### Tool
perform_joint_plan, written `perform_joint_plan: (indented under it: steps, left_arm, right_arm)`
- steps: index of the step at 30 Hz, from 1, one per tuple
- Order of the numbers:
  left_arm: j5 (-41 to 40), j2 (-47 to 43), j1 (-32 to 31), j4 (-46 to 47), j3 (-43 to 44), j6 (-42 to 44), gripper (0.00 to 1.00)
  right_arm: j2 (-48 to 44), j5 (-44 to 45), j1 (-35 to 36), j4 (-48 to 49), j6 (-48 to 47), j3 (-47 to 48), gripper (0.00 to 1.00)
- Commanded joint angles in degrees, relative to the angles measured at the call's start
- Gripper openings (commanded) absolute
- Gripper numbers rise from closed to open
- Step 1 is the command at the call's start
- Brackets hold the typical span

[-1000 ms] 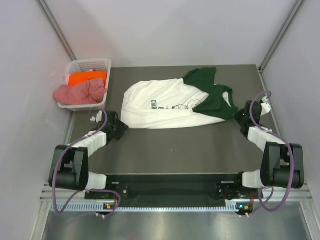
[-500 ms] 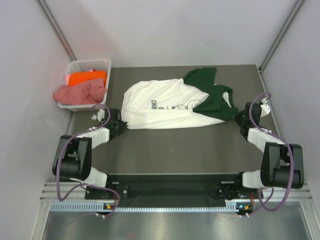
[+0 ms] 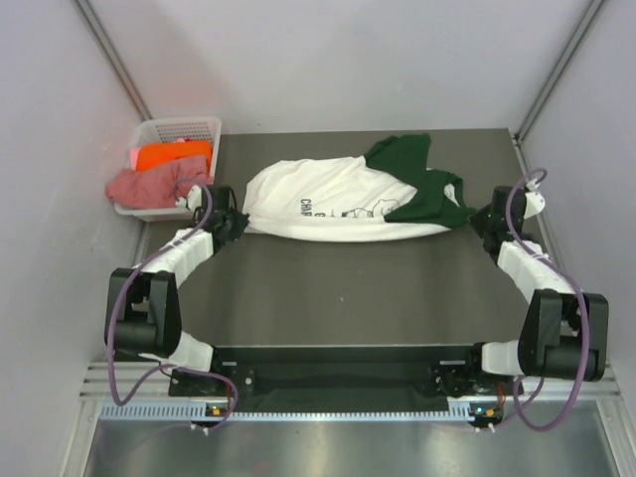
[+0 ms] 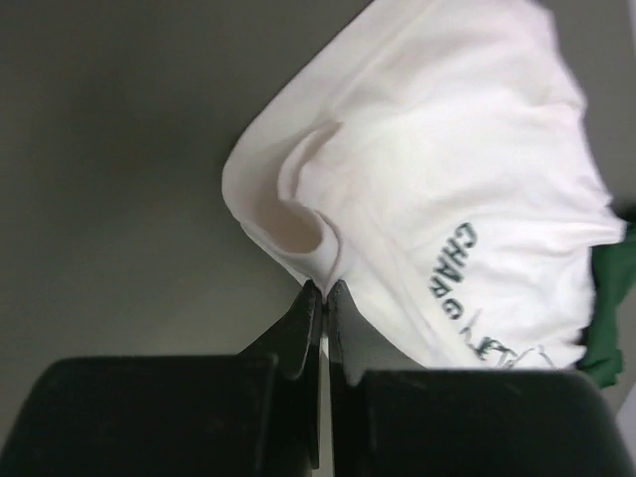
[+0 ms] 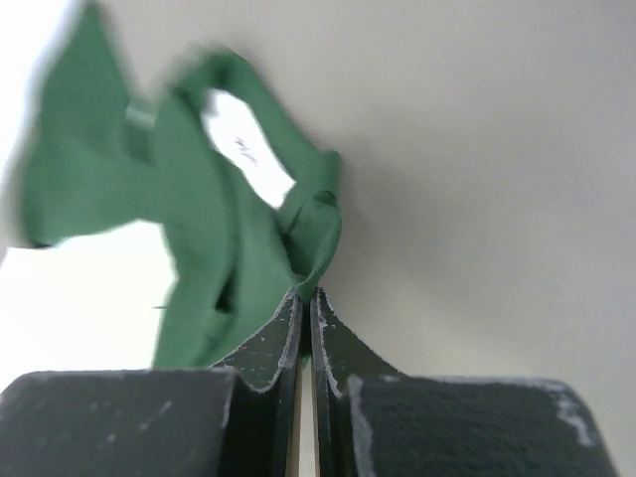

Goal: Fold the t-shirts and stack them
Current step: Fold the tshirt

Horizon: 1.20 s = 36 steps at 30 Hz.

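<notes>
We are pinching the white t-shirt [image 3: 328, 211] by its hem in the left claw [image 4: 325, 290] and by its green edge in the right claw [image 5: 305, 294], to stretch it flat for folding.

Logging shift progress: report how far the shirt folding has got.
Done: nothing folded or stacked yet. In hand: left jaws shut on the white-and-green t-shirt at its white edge, right jaws at its green edge. Left: orange shirt and pink shirt in the basket.

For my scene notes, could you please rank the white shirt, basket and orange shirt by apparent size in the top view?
Largest to smallest: white shirt, basket, orange shirt (partly hidden in the basket).
</notes>
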Motion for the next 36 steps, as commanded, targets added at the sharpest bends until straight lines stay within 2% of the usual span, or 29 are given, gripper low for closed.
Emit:
perform_joint_plan:
  steps: [1,11,14,18,21,28,31,36]
  left_arm:
    - [-0.73,-3.92,0.77,-5.19,5.72,2.66,0.00]
    - [1.20,-13.51,2.35,-6.86,0.00,3.53,0.00]
    - [1.21,-15.18,2.70,-11.15,6.57,5.90,0.00]
    - [-0.46,-18.15,2.79,-20.56,23.86,9.33,0.00]
    - [-0.64,-22.45,2.79,-24.78,31.44,10.74,0.00]
    - [-1.34,-32.49,2.79,-29.27,37.35,10.31,0.00]
    - [-1.78,-32.85,2.79,-30.51,39.82,9.87,0.00]
    - [-3.10,-28.47,2.79,-30.51,42.28,10.74,0.00]
  right_arm:
    - [-6.54,1.43,-0.28,-5.19,-1.11,7.56,0.00]
    - [-17.78,0.90,-0.37,-9.07,-1.99,3.61,0.00]
    - [-19.81,0.55,-0.37,-13.36,-3.48,10.10,0.00]
    - [-23.94,-1.72,-0.37,-18.64,-5.85,20.82,0.00]
    - [-29.38,-4.63,-0.37,-19.35,-6.91,25.67,0.00]
    - [-39.50,-5.52,-0.37,-21.28,-6.56,31.20,0.00]
    - [-40.21,-4.64,-0.28,-22.95,-7.17,34.36,0.00]
    - [-37.41,-1.92,-0.37,-23.83,-8.58,36.92,0.00]
